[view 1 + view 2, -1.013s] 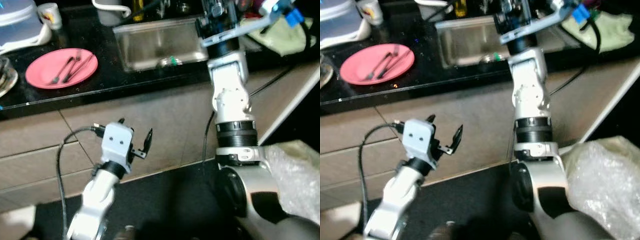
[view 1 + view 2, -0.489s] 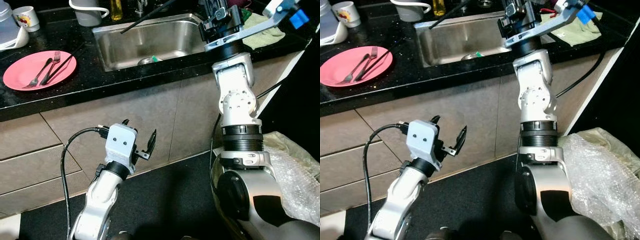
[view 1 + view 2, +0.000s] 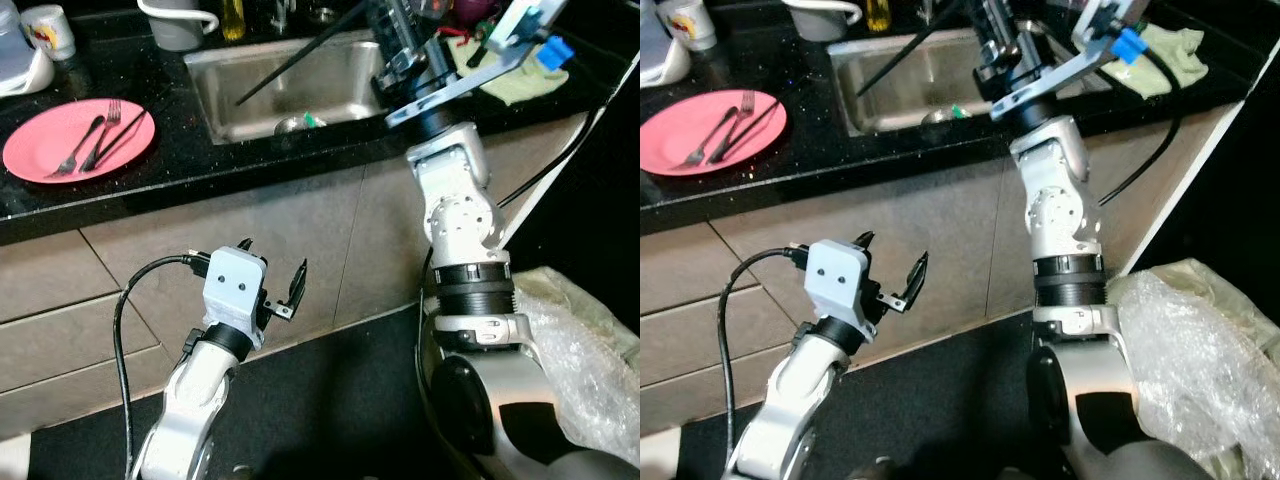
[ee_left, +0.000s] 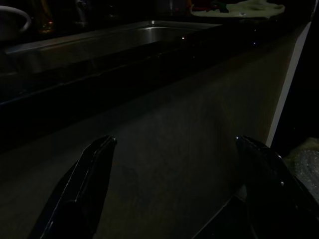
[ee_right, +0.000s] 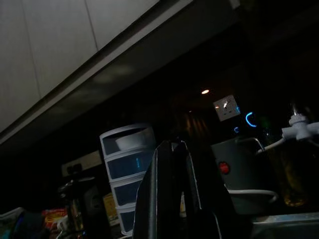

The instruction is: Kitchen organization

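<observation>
A pink plate (image 3: 70,150) with two forks (image 3: 85,140) and a dark utensil lies on the black counter (image 3: 190,155) at the left. To its right is the steel sink (image 3: 330,70), with a small green item (image 3: 312,119) near its drain. My right gripper (image 3: 369,14) is raised over the sink. Its long black fingers are shut on a long black stick, and in the right wrist view the right gripper (image 5: 170,144) closes to one tip. My left gripper (image 3: 272,258) hangs open, low before the cabinet front (image 3: 330,230); its fingers (image 4: 89,174) stand wide apart.
A white mug (image 3: 48,30) and a white appliance (image 3: 20,65) stand at the back left. A grey jug (image 3: 180,25) is behind the sink and a green cloth (image 3: 510,85) right of it. Bubble wrap (image 3: 590,350) lies on the floor at the right.
The camera has shifted. My right arm has leaned left, and the black stick it holds now reaches lower across the sink. The left gripper stays open before the cabinet.
</observation>
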### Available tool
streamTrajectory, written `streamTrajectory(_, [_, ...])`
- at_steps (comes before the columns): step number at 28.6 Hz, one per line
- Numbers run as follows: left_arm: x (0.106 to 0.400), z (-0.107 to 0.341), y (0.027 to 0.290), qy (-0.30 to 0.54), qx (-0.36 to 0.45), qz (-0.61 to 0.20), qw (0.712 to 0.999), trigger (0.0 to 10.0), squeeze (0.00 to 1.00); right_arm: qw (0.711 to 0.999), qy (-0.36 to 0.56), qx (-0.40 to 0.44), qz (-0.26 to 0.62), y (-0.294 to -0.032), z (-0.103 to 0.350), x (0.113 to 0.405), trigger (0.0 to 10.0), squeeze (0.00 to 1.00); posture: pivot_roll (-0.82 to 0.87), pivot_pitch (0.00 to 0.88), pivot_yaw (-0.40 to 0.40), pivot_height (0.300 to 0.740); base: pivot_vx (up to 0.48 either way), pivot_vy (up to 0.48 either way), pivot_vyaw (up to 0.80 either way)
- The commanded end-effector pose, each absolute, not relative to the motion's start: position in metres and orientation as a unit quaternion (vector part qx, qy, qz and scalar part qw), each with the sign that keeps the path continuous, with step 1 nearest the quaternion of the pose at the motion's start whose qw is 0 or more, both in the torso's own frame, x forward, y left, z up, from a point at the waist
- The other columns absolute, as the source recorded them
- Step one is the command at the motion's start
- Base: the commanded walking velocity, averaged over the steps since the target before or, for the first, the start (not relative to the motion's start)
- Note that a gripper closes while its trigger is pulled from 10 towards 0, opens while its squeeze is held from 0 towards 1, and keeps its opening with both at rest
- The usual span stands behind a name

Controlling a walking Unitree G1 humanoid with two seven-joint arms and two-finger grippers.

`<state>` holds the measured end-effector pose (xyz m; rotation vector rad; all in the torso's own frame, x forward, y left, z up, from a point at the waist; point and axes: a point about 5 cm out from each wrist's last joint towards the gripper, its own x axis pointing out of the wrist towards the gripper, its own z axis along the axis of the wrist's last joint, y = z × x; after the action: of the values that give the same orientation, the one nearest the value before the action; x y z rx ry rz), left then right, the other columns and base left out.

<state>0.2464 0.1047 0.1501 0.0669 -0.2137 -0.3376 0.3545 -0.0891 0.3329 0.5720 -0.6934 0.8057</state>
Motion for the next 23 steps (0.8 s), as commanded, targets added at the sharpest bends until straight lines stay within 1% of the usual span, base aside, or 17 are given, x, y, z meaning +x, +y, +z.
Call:
streamTrajectory(1, [0.2454, 0.1446, 0.1036, -0.096, 0.034, -0.172, 0.98, 10.0, 0.0, 0.827, -0.322, 0.26, 0.381, -0.0883, 0.3286, 0.3532, 10.0, 0.0, 0.1, 0.065, -0.044, 0.74, 0.311, 0.0, 0.0])
streamTrajectory(13, [0.2445, 0.145, 0.1023, -0.098, 0.035, -0.178, 0.979, 10.0, 0.0, 0.825, -0.323, 0.259, 0.385, -0.0862, 0.3289, 0.3515, 10.0, 0.0, 0.1, 0.07, -0.044, 0.74, 0.318, 0.0, 0.0])
streamTrajectory(17, [0.2448, 0.1453, 0.102, -0.098, 0.035, -0.179, 0.978, 10.0, 0.0, 0.841, -0.317, 0.249, 0.361, -0.0874, 0.3269, 0.3553, 10.0, 0.0, 0.1, 0.072, -0.043, 0.74, 0.334, 0.0, 0.0])
streamTrajectory(18, [0.2448, 0.1453, 0.102, -0.098, 0.035, -0.179, 0.978, 10.0, 0.0, 0.841, -0.317, 0.249, 0.361, -0.0874, 0.3269, 0.3553, 10.0, 0.0, 0.1, 0.072, -0.043, 0.74, 0.337, 0.0, 0.0])
streamTrajectory(19, [0.2448, 0.1453, 0.1015, -0.098, 0.035, -0.179, 0.978, 10.0, 0.0, 0.848, -0.317, 0.248, 0.345, -0.0903, 0.3255, 0.3578, 10.0, 0.0, 0.1, 0.073, -0.045, 0.74, 0.345, 0.0, 0.0])
streamTrajectory(23, [0.2448, 0.1452, 0.1012, -0.098, 0.035, -0.18, 0.978, 10.0, 0.0, 0.85, -0.318, 0.245, 0.341, -0.0919, 0.3248, 0.3586, 10.0, 0.0, 0.1, 0.073, -0.045, 0.74, 0.347, 0.0, 0.0])
